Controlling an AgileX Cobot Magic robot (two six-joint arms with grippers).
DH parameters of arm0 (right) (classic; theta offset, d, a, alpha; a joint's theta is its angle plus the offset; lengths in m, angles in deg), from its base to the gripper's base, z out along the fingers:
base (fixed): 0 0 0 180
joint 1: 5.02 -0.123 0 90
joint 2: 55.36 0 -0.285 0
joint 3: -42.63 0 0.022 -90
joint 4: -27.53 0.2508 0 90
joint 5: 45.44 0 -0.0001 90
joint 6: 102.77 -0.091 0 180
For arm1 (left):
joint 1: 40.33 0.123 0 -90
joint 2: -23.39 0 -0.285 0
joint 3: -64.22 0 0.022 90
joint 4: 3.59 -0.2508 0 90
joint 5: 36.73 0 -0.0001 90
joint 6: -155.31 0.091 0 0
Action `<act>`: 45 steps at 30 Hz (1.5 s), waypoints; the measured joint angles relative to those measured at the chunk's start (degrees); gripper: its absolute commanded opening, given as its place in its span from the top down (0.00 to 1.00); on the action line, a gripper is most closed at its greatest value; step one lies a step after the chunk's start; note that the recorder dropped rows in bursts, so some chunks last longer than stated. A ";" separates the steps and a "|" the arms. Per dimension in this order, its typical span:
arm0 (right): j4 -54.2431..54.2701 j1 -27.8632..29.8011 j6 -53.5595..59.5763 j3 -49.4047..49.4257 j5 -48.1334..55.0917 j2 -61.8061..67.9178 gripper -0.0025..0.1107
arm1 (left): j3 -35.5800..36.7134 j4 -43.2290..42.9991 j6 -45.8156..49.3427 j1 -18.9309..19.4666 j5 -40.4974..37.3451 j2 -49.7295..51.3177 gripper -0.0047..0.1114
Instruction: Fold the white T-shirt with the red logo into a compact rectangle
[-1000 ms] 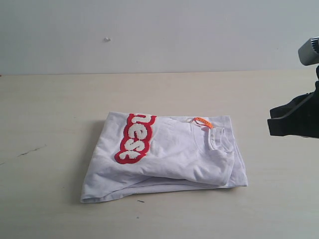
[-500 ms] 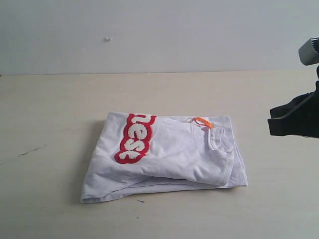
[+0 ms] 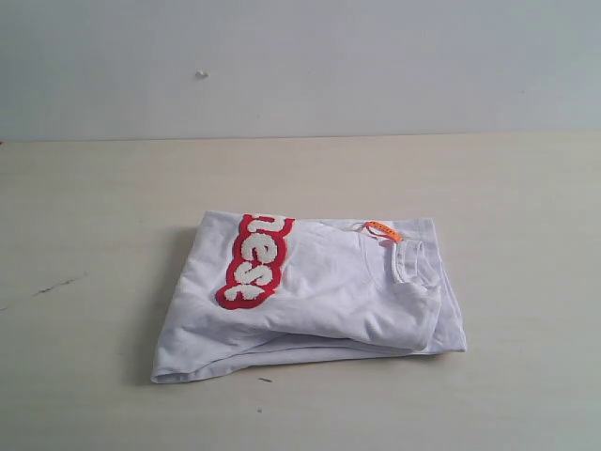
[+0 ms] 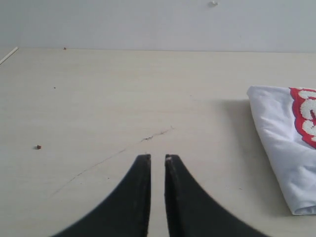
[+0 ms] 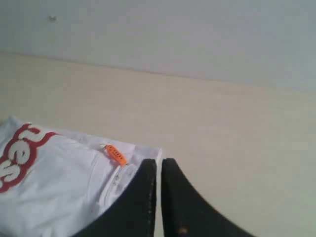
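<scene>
Probably a lab — bare table (image 3: 94, 188), blank wall (image 3: 376, 56)

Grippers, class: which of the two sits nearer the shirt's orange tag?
The right gripper: the orange tag shows in its wrist view. The left gripper faces the table, with only the red logo end of the white T-shirt off to one side.

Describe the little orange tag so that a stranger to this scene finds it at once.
On the pale wooden table lies a folded white T-shirt. At its far edge, by the ribbed collar, sits the orange tag. It is the only orange thing there, and far smaller than the red logo nearby.
</scene>
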 measured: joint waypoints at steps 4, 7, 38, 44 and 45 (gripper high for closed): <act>-0.12 4.67 0.00 0.00 1.67 -3.74 0.93 | 0.00 0.00 0.00 0.00 0.00 0.00 0.85; -0.58 7.43 0.00 0.00 3.21 -6.38 0.93 | 0.00 0.00 0.00 0.00 0.00 0.00 0.85; -24.73 14.06 -28.08 0.27 13.14 -16.78 0.93 | 0.00 0.00 0.00 0.00 0.00 0.00 0.85; -31.65 14.06 -35.45 5.01 11.36 -22.57 0.93 | 0.00 0.00 0.00 0.00 0.00 0.00 0.85; -31.94 14.06 -35.77 6.13 10.63 -23.79 0.93 | 0.00 0.00 0.00 0.00 0.00 0.00 0.85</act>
